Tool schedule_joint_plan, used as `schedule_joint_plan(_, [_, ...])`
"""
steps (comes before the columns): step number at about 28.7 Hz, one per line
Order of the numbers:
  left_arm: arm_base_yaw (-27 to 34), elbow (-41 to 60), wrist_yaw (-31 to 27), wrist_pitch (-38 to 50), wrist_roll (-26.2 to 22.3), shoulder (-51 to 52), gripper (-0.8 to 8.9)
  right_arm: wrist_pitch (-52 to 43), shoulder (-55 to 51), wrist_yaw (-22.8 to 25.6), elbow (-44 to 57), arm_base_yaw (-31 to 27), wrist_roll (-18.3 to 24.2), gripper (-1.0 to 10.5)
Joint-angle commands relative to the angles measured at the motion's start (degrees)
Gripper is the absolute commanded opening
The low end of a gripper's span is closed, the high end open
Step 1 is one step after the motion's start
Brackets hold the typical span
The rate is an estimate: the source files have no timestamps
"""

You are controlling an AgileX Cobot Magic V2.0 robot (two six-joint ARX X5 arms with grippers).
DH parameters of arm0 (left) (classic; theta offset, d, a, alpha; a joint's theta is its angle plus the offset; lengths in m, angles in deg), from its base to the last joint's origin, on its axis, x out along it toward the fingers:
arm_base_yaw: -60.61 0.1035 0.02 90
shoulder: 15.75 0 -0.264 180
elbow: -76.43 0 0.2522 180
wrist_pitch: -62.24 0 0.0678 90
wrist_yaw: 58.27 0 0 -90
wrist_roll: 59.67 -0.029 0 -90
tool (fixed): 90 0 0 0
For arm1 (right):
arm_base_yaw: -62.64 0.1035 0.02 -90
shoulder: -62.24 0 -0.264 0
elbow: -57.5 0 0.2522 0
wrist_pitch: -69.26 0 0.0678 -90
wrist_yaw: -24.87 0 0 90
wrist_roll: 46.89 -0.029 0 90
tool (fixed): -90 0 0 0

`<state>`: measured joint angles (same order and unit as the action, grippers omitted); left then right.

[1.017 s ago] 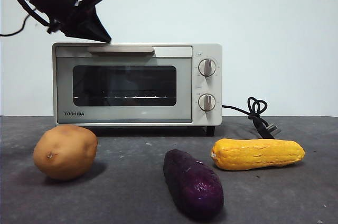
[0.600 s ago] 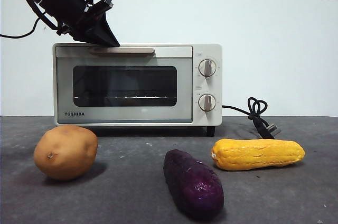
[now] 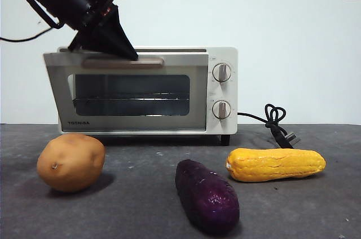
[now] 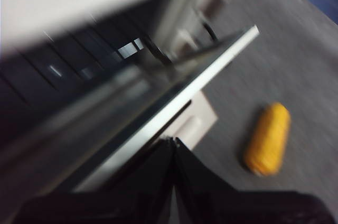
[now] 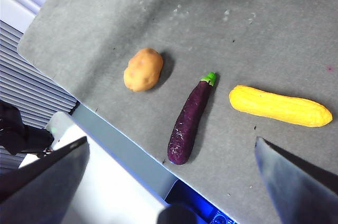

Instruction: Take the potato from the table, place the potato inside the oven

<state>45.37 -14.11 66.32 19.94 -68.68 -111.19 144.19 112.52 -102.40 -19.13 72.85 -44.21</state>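
Now potato [image 3: 70, 162] on table [image 3: 141, 194], long axis roughly left-right.

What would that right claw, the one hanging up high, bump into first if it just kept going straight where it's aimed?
Probably the purple eggplant, lying on the table about midway between its open jaws; depth is unclear.

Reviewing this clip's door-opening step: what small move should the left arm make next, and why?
Probably keep pulling the handle down: the left gripper sits on it, the oven door is only tilted ajar, and the potato waits on the table.
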Motion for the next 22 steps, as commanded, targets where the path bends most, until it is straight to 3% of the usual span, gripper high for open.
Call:
schedule_joint_plan(1, [-0.2, 1.3, -1.2, -4.6, -0.7, -0.2, -0.08, -0.7, 0.0, 0.1, 0.0, 0.1, -0.4, 6.6])
schedule_joint_plan(15, [-0.4, 1.3, -2.0, -14.4, -0.6, 10.5, -0.08, -2.6, 0.0, 0.1, 0.0, 0.1, -1.1, 6.6])
schedule_joint_plan(22, [0.1, 1.3, -8.4, -16.2, -0.2, 21.9, -0.08, -4.8, 1.9, 0.1, 0.0, 1.2, -3.4, 6.6])
